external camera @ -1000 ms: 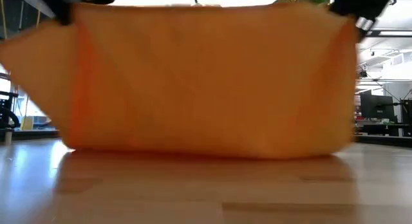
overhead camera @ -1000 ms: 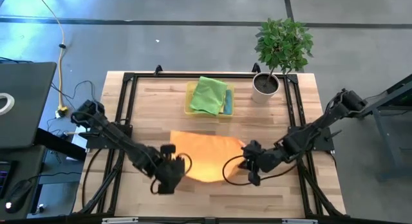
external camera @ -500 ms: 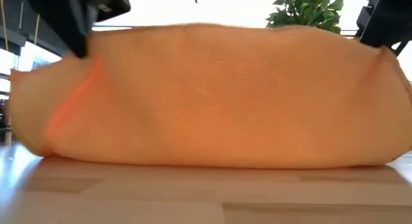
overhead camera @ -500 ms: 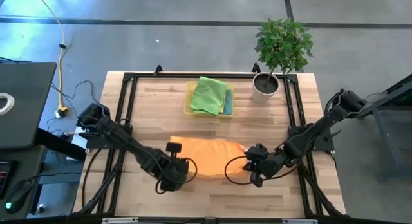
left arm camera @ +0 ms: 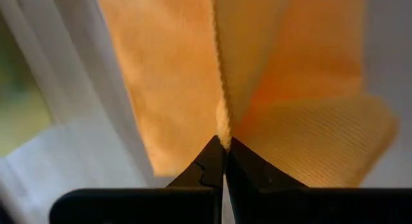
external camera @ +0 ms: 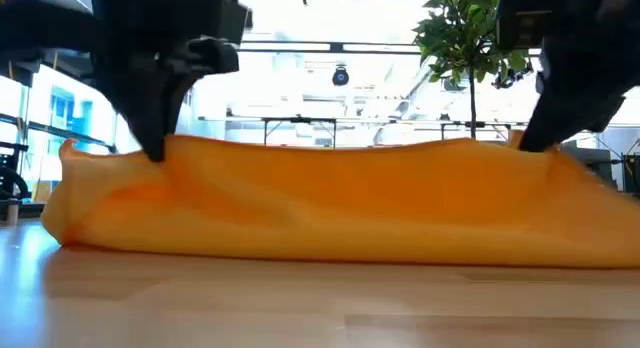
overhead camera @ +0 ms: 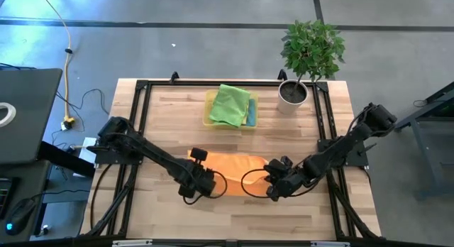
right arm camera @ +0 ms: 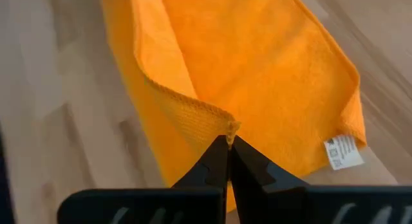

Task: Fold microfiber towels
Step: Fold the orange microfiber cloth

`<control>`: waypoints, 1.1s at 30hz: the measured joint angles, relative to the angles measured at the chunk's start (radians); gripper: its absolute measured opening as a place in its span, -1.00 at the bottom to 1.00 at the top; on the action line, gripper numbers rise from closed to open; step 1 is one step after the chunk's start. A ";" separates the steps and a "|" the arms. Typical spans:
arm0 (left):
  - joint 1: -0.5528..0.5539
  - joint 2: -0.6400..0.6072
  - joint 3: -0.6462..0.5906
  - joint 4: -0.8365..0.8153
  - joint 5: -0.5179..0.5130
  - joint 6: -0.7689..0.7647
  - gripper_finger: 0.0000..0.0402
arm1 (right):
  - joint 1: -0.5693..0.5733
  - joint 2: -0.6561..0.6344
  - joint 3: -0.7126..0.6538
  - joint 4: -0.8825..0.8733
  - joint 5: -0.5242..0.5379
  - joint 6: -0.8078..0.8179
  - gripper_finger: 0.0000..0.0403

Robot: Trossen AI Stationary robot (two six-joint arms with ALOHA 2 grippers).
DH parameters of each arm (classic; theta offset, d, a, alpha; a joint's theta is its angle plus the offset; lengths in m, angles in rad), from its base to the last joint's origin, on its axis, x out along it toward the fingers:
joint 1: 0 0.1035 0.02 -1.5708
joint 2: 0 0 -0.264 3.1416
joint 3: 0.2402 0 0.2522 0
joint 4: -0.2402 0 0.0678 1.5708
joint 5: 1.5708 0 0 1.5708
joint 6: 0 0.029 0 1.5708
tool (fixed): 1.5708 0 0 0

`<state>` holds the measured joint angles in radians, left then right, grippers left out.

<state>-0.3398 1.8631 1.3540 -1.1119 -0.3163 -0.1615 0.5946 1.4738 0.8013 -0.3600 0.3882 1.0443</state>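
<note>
The orange towel (overhead camera: 230, 166) lies folded over in a low, long heap on the table's near middle; it fills the low view (external camera: 330, 213). My left gripper (overhead camera: 206, 183) is shut on the towel's left end, as the left wrist view (left arm camera: 224, 143) also shows. My right gripper (overhead camera: 273, 184) is shut on its right end, as the right wrist view (right arm camera: 228, 141) also shows. A green towel (overhead camera: 230, 105) lies folded on the yellow tray (overhead camera: 210, 98) at the far middle, with a blue towel (overhead camera: 252, 113) showing beside it. The yellow towel and the second green one are hidden. My left gripper pinches a corner of the orange towel's hemmed edge (left arm camera: 223, 124) between its two fingertips, coming from above. The cloth fans out from the pinch, and its lower part rests on the table (external camera: 120, 223). How many layers it holds, I cannot tell. My right gripper pinches the corner of the towel's upper layer (right arm camera: 225, 126) between its two fingertips, slanting down from above. The held corner stands a little above the lower layer (right arm camera: 257, 76), which lies flat on the table with its white tag (right arm camera: 342, 150) showing.
A potted plant (overhead camera: 306, 59) stands at the table's far right corner. A black frame (overhead camera: 138, 119) runs along the table's edges. Bare wood (overhead camera: 234, 215) lies between the towel and the near edge.
Both grippers have gone down and a little toward the far edge, still shut on the towel's two corners. The orange towel, which hung between them like a tall curtain, has sunk into a low folded heap on the table.
</note>
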 joint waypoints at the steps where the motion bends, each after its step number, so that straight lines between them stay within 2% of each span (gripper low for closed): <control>1: 0.007 0.011 0.000 -0.017 -0.006 -0.001 -1.00 | -0.005 0.007 0.000 0.002 0.007 0.009 -1.00; 7: 0.040 0.043 -0.001 -0.064 -0.062 -0.010 -1.00 | -0.015 0.012 0.001 -0.033 0.075 0.032 -1.00; 14: 0.082 0.039 0.000 -0.057 -0.113 0.059 -1.00 | -0.047 0.012 0.001 -0.061 0.082 0.031 -1.00; 23: 0.164 0.039 0.000 -0.040 -0.108 0.114 -1.00 | -0.101 0.012 0.001 -0.135 0.081 0.030 -1.00; 28: 0.193 0.050 0.000 -0.039 -0.031 0.166 -1.00 | -0.123 0.012 0.001 -0.137 0.060 0.029 -0.99; 33: 0.203 0.063 0.000 -0.020 -0.081 0.151 -1.00 | -0.137 0.012 0.001 -0.148 0.058 0.029 -0.83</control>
<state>-0.1367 1.9258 1.3540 -1.1323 -0.3973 -0.0109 0.4579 1.4857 0.8025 -0.5081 0.4457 1.0737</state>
